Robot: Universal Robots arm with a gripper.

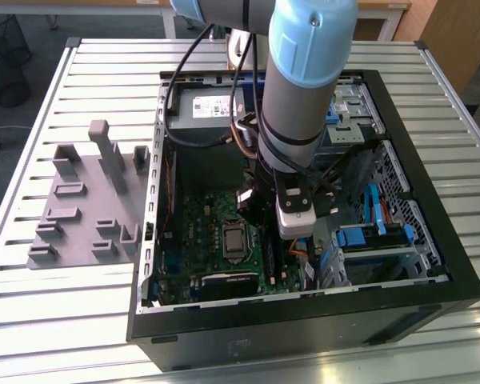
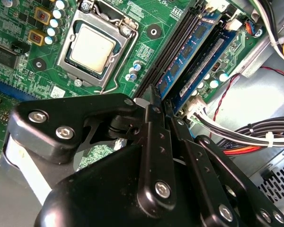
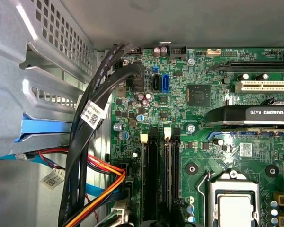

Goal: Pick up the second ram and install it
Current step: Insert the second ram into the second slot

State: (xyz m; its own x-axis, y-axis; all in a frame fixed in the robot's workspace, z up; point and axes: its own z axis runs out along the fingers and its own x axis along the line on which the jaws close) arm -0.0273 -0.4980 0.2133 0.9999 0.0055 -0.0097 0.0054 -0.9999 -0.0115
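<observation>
In the second wrist view my gripper (image 2: 161, 99) hangs low over the green motherboard (image 2: 146, 42), at the near end of the black memory slots (image 2: 173, 52). Its two black fingers (image 2: 154, 123) stand close together. The second ram (image 2: 187, 49), a blue-green stick with black chips, stands on edge in a slot, and its near end runs in between the fingertips. Another stick (image 2: 209, 59) stands in the slot beside it. In the exterior view the gripper (image 1: 254, 214) reaches down inside the open computer case (image 1: 304, 316).
A grey fixture tray (image 1: 88, 208) with upright posts lies on the slatted table at the exterior view's left. The processor socket (image 2: 92, 47) sits beside the slots. A graphics card (image 3: 248, 116), cable bundles (image 3: 90, 156) and the drive cage (image 3: 33, 71) crowd the case.
</observation>
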